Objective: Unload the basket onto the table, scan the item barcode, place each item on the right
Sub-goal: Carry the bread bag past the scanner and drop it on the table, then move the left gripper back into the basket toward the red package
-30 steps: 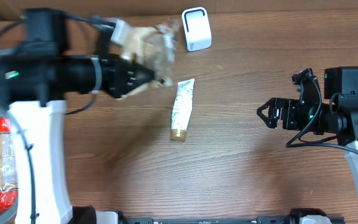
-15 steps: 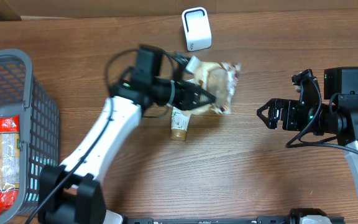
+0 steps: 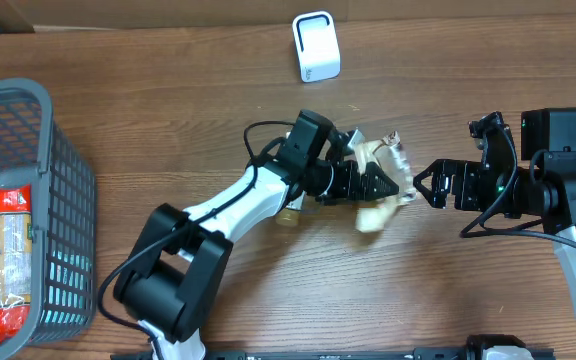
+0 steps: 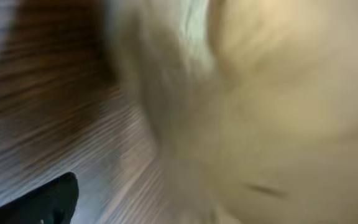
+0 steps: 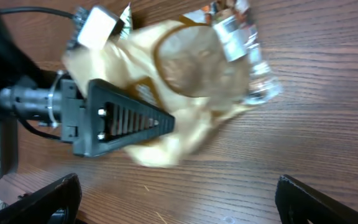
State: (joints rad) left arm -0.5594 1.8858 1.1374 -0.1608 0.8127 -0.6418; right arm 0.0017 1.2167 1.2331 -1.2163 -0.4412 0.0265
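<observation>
Left hand (image 3: 388, 188): shifted toward 4 o'clock, grip cannot tell | packet (image 3: 371, 217): moved with it, blurred | right hand (image 3: 423, 186): spread, unmoved

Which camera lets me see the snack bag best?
The right wrist view: most of the snack bag shows in the middle, fairly clear. The overhead view shows it small and blurred. The left wrist view shows only a pale blur.
</observation>
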